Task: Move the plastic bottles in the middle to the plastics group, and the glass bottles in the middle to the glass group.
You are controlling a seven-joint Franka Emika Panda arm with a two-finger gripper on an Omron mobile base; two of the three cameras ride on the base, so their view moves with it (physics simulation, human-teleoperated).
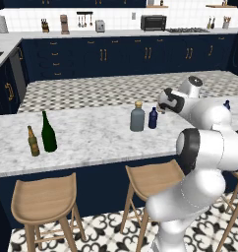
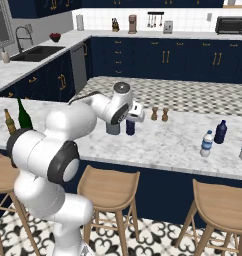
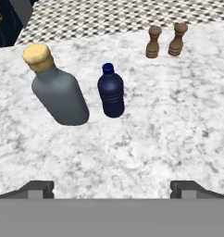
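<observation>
the gripper (image 3: pixel 112 187) hangs above the counter (image 3: pixel 178 139) with its fingers wide apart and nothing between them. ahead of it and slightly to one side stands the navy bottle (image 3: pixel 111 90), upright, with the grey bottle (image 3: pixel 58 92) just beside it, tan stopper on. further ahead, past the navy one, are two wooden mills (image 3: pixel 165 40).

judging by this, little of the sorting is done. both the navy and the grey bottle sit in the middle, untouched. the glass group, a green bottle (image 1: pixel 48 133) and a brown bottle (image 1: pixel 33 141), stands well off to the gripper's left. on the right base view a dark blue bottle (image 2: pixel 220 132) stands far to the right with a clear bottle (image 2: pixel 206 143) just beside it, so the clear one may already be placed; i can't be sure. the navy bottle looks like the next pick.
</observation>
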